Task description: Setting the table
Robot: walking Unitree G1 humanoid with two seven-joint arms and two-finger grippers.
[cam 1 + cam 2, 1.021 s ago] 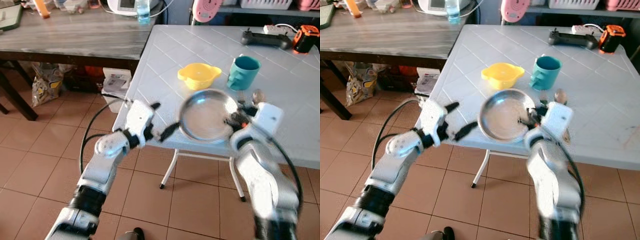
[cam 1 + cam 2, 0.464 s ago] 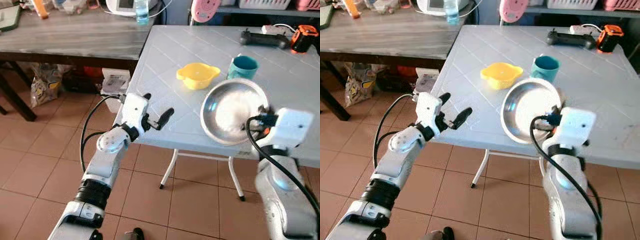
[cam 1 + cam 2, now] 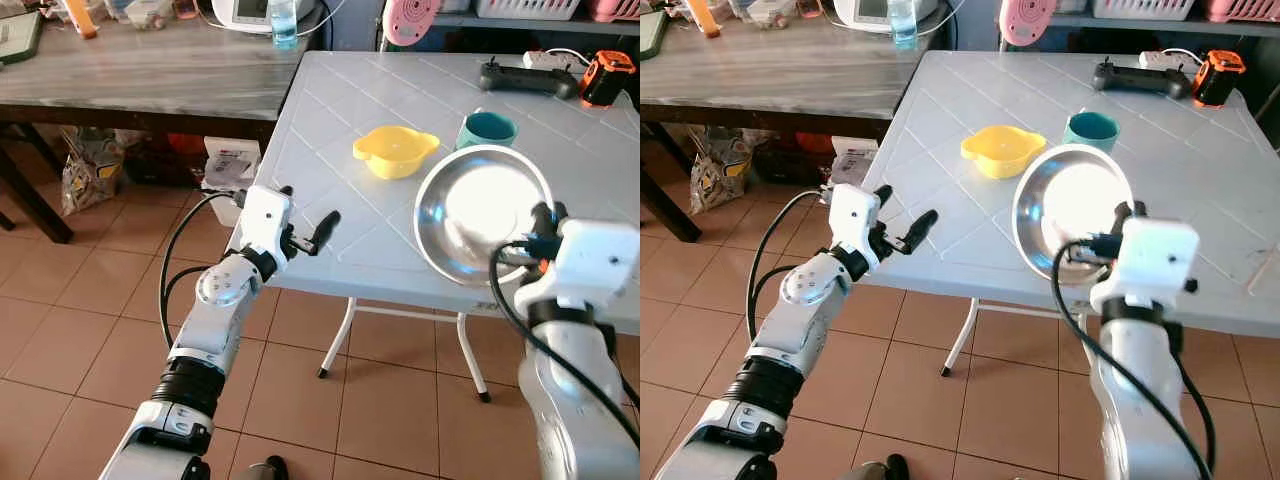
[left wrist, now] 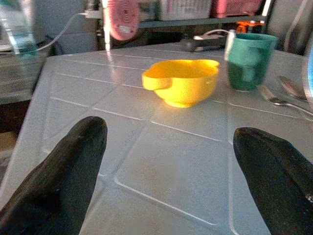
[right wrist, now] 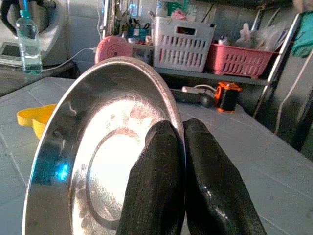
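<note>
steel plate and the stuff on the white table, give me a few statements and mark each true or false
1. The right claw is shut on the rim of the steel plate. True.
2. The plate lies flat on the white table. False: it is held tilted up on edge above the table.
3. The left claw holds the yellow bowl. False: it is open and holds nothing, near the table's front edge, with the bowl farther back.
4. A teal cup stands beside the yellow bowl. True.
5. A spoon lies on the table near the cup. True.
</note>
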